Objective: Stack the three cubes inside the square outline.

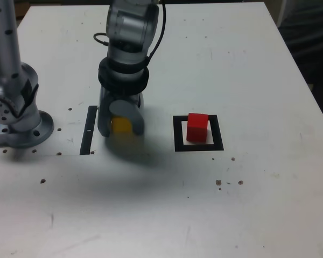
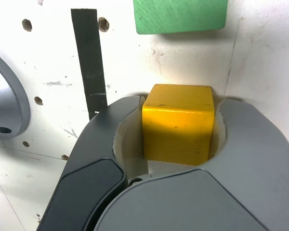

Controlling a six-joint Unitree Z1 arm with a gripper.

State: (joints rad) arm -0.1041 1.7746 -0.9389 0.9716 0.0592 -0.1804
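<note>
Jaws (image 2: 179, 115) are closing around the yellow block (image 2: 178, 130) on the table (image 1: 204, 215). The red block (image 1: 197, 127) is occupying the black square (image 1: 219, 141); an off-centre release could topple the stack. The green block (image 2: 180, 15) is sitting nearby.

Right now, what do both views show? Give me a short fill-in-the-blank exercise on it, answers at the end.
The cube between the jaws is ____. The cube inside the square outline is ____. The cube seen in the wrist view outside the jaws is ____. The narrow straight strip on the table is ____.
Missing words: yellow; red; green; black.
</note>
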